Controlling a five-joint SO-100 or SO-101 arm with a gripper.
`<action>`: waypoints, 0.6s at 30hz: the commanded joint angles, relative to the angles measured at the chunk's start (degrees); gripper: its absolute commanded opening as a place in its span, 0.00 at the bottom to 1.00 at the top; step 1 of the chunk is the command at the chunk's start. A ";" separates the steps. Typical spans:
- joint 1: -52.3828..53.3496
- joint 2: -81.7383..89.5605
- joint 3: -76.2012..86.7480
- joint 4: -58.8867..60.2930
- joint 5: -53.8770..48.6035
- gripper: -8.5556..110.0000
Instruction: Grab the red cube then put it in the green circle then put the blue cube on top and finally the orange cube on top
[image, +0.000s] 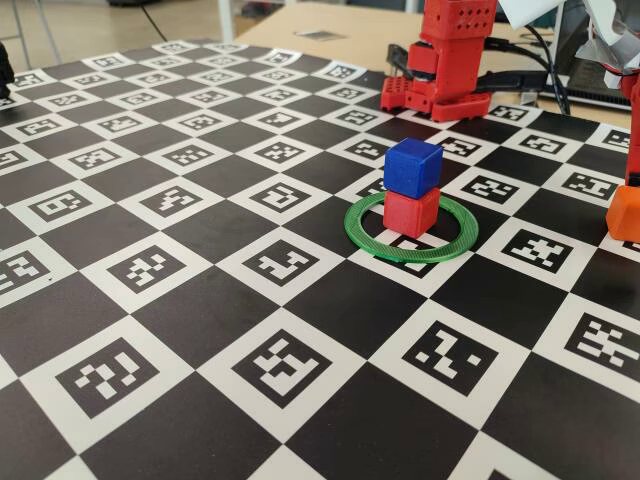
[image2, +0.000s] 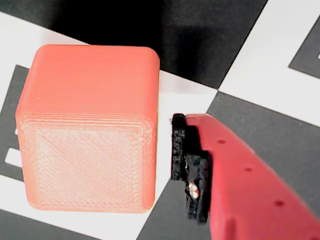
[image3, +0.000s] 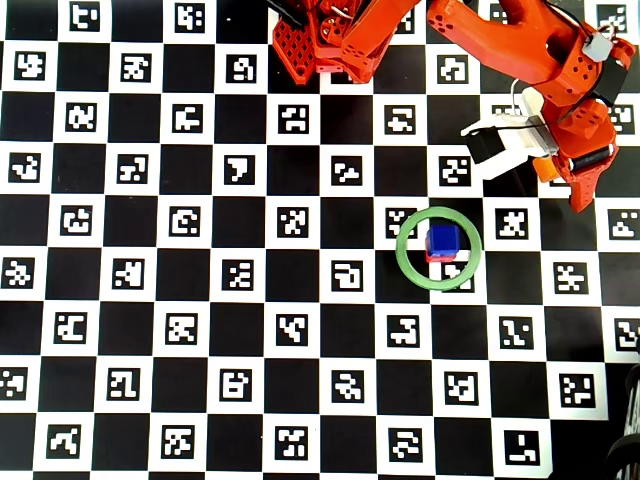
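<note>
- Black-and-white checkered marker board (image: 200, 300) fills all three views.
- Red plastic arm's gripper (image3: 563, 172) sits at the overhead view's upper right; one finger (image2: 235, 175) stands just right of the cube in the wrist view, not touching. Whether the claw is apart or together, I cannot tell.
- Thin flat green plastic ring (image: 455, 235) lies centre-right.
- Matte dark-blue cube (image: 412, 166) sits atop the matte red cube (image: 411, 212) inside the ring.
- Matte orange cube (image2: 90, 125) rests on the board at the gripper.
</note>
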 joint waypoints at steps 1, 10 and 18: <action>0.35 1.67 -4.57 0.44 -0.26 0.42; 0.35 1.49 -4.48 0.44 0.00 0.42; 0.44 1.76 -4.48 0.18 1.41 0.32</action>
